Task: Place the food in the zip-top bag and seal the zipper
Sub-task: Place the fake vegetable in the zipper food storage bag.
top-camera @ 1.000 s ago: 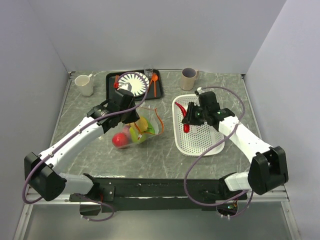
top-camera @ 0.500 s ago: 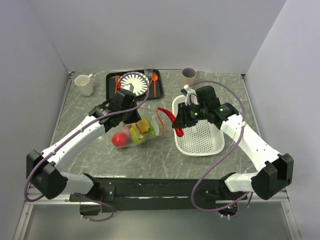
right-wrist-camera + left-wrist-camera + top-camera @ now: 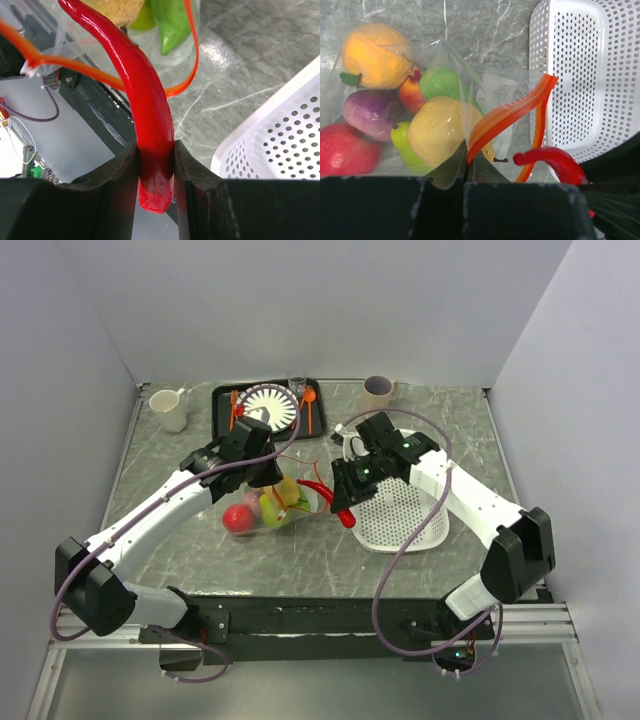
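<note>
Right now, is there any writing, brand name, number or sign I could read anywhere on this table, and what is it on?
No text here can be read.
zip-top bag: a pale printed patch shows on the clear plastic, too blurred to read.
white mug, beige cup, plate, white basket: no lettering shows on any of them from above.

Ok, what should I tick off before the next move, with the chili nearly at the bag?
1. Right end effector grips the chili pepper: ok, clamped on its thick end.
2. Left end effector holds the zipper: ok, shut on the strip.
3. Zip-top bag mouth open: ok, strips parted.
4. Chili pepper inside the bag: not ok, most of it is outside.
5. Basket has no food left: ok, the chili was the last.
</note>
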`<action>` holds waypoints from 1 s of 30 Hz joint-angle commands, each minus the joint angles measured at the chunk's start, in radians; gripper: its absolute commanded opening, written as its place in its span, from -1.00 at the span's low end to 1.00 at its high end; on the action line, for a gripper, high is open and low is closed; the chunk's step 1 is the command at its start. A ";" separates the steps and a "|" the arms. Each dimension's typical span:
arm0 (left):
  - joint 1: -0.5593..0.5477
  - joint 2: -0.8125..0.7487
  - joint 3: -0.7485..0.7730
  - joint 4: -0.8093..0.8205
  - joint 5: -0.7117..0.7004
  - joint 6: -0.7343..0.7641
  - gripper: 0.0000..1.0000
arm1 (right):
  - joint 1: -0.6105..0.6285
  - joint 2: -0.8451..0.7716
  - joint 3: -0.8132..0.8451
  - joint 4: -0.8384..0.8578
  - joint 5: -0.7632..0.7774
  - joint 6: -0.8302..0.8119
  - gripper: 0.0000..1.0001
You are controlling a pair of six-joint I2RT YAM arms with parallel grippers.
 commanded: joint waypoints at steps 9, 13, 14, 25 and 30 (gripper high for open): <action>0.002 0.021 0.064 0.058 0.095 0.013 -0.99 | 0.024 0.171 0.261 -0.074 0.059 0.041 -0.68; 0.002 -0.004 0.050 0.078 0.099 0.010 -0.99 | 0.029 0.236 0.335 -0.097 0.151 0.067 -0.68; 0.002 -0.008 0.050 0.077 0.099 0.010 -0.99 | 0.027 0.248 0.352 -0.106 0.165 0.077 -0.68; -0.001 -0.007 0.035 0.099 0.153 0.031 -0.99 | 0.047 0.371 0.527 -0.208 0.271 0.092 -0.55; -0.009 0.002 0.038 0.098 0.161 0.034 -0.99 | 0.059 0.411 0.579 -0.209 0.297 0.107 -0.54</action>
